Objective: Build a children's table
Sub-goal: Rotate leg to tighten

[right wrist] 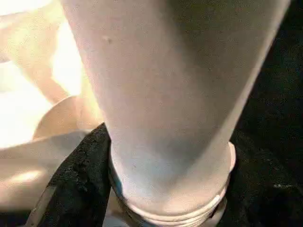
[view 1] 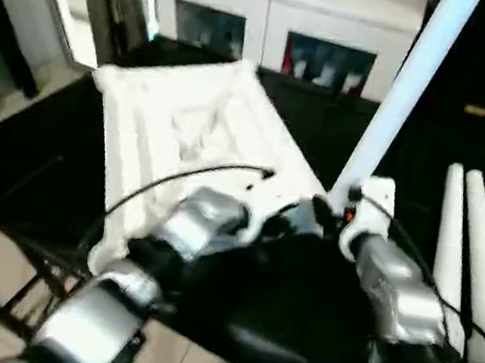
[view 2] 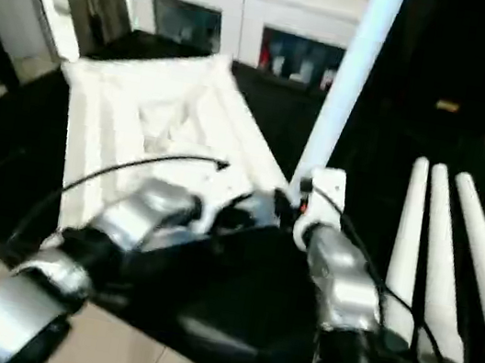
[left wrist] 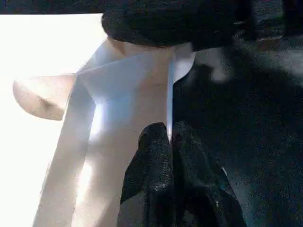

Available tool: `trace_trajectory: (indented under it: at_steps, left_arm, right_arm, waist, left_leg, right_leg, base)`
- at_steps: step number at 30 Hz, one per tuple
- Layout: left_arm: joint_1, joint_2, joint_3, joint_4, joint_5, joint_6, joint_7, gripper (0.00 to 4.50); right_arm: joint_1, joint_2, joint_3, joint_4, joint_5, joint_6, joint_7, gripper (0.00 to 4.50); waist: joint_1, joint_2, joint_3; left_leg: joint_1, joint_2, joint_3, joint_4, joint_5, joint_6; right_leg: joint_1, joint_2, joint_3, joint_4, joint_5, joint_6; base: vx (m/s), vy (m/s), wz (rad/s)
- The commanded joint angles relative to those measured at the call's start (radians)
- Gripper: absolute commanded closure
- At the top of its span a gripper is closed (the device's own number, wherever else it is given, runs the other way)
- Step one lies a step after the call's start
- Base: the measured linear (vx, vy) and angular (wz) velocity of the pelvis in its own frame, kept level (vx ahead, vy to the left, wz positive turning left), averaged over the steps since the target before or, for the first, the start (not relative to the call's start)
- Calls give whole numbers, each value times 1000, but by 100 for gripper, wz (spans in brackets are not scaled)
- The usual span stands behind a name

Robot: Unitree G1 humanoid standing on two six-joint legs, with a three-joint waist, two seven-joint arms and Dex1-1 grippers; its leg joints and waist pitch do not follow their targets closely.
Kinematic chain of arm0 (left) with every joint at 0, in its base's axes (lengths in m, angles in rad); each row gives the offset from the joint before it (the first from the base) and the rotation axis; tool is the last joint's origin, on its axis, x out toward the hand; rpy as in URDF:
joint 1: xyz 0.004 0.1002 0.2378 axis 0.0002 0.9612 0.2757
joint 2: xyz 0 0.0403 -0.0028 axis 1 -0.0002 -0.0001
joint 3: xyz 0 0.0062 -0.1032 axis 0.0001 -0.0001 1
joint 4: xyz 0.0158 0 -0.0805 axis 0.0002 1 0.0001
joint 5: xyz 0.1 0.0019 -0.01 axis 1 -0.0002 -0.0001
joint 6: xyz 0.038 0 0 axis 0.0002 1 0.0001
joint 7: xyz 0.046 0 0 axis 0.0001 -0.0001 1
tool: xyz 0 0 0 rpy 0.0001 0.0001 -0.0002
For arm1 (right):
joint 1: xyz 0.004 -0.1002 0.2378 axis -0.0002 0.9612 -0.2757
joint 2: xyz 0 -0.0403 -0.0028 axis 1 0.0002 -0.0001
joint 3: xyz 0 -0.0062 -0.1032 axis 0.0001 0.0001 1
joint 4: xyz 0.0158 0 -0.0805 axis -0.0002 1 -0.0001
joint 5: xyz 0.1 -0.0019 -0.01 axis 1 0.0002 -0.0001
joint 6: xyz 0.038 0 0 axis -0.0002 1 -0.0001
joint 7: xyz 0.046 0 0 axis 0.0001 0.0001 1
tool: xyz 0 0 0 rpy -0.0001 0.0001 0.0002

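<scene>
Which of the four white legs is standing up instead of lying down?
The leg in the right gripper, upright at the tabletop's near corner. The other three legs lie side by side on the black surface to the right.

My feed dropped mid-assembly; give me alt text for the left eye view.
The right gripper holds a white leg upright at the near corner of the upside-down table top, while the left gripper pinches that top's edge. Three spare legs lie to the right.
</scene>
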Motion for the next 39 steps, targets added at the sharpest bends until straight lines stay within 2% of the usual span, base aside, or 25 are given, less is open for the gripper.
trace_trajectory:
  at_steps: [1,3,5,8,13,17,18,21,22,23,26,30,31,32,34,38,39]
  left_arm:
    - [-54,-35,15,0,2,-27,59,450]
    - [-61,-40,13,13,4,-54,53,450]
    - [-54,-34,5,4,3,-76,26,450]
    - [-36,-18,-8,-12,0,-116,-33,450]
    - [-5,11,-19,-39,-12,-152,-110,450]
    - [51,67,-39,-109,-33,-209,-235,450]
    - [65,84,-42,-132,-45,-221,-276,450]
    - [89,120,-46,-171,-67,-242,-357,450]
    - [94,133,-47,-182,-70,-240,-380,450]
    - [104,158,-47,-200,-79,-252,-424,450]
    - [107,175,-47,-208,-80,-252,-448,450]
    - [117,202,-47,-228,-82,-260,-485,450]
    - [118,204,-46,-231,-82,-258,-488,450]
    - [123,211,-45,-241,-86,-255,-496,450]
    - [126,214,-45,-247,-88,-254,-502,450]
    - [137,219,-44,-261,-90,-249,-517,450]
    - [137,219,-44,-261,-90,-249,-517,450]
  right_arm:
    - [9,66,46,67,21,25,21,173]
    - [-3,74,33,73,26,17,23,103]
    - [-7,69,31,71,25,12,34,100]
    - [-6,38,59,63,-6,-18,52,61]
    - [21,-28,111,0,-20,-30,161,61]
    - [77,-129,133,-116,14,-27,327,61]
    - [93,-161,134,-145,30,-32,378,61]
    - [129,-237,143,-205,53,-46,488,61]
    - [144,-268,151,-227,63,-41,532,61]
    - [172,-320,162,-260,75,-40,607,61]
    - [189,-349,165,-279,87,-29,652,61]
    - [204,-372,174,-289,82,-32,680,61]
    - [204,-370,172,-288,83,-33,679,61]
    - [205,-367,167,-286,92,-33,679,86]
    - [205,-366,167,-287,98,-35,682,86]
    - [217,-369,180,-297,108,-36,703,133]
    - [217,-369,180,-297,108,-36,703,133]
  waist:
    - [-3,-8,-64]
    - [0,-10,-68]
    - [1,-10,-69]
    - [3,-12,-72]
    - [3,-12,-74]
    - [8,-12,-75]
    - [8,-11,-75]
    - [14,-10,-74]
    - [16,-8,-72]
    - [21,-11,-70]
    - [28,-9,-69]
    - [29,-11,-68]
    - [29,-12,-68]
    - [29,-13,-69]
    - [30,-12,-70]
    - [32,-12,-71]
    - [32,-12,-72]
  left_leg:
    - [8,48,-27,-77,-213,20]
    - [6,48,-27,-76,-194,32]
    - [5,49,-27,-75,-178,39]
    - [2,50,-26,-73,-148,49]
    - [-2,51,-25,-68,-123,68]
    - [-5,56,-24,-65,-109,97]
    - [-2,58,-24,-66,-119,99]
    - [-3,59,-21,-64,-125,107]
    - [0,61,-20,-64,-140,103]
    - [0,61,-20,-65,-152,100]
    - [1,62,-19,-66,-160,97]
    - [0,60,-22,-69,-170,80]
    - [1,60,-22,-69,-168,79]
    - [-1,60,-22,-69,-161,78]
    - [-1,61,-22,-69,-157,80]
    - [-5,61,-23,-67,-140,85]
    - [-4,62,-23,-67,-138,86]
  right_leg:
    - [49,-90,54,-107,-379,-104]
    - [52,-91,55,-101,-339,-114]
    - [52,-90,56,-97,-300,-127]
    - [55,-92,56,-88,-242,-150]
    - [58,-91,56,-81,-188,-165]
    - [59,-92,60,-72,-128,-181]
    - [56,-92,59,-72,-127,-190]
    - [56,-90,59,-70,-131,-196]
    - [51,-90,60,-75,-159,-194]
    - [54,-90,59,-79,-192,-184]
    - [49,-92,60,-82,-233,-170]
    - [47,-91,58,-88,-288,-153]
    - [47,-92,59,-87,-287,-152]
    - [47,-91,58,-86,-278,-153]
    - [47,-92,59,-85,-272,-155]
    - [48,-92,59,-80,-237,-161]
    - [48,-91,58,-79,-232,-162]
  base:
    - [0,0,0]
    - [0,0,0]
    - [0,0,0]
    - [0,0,0]
    - [0,0,0]
    - [0,0,0]
    - [0,0,0]
    - [0,0,0]
    - [0,0,0]
    - [0,0,0]
    - [0,0,0]
    - [0,0,0]
    - [0,0,0]
    - [0,0,0]
    - [0,0,0]
    - [0,0,0]
    - [0,0,0]
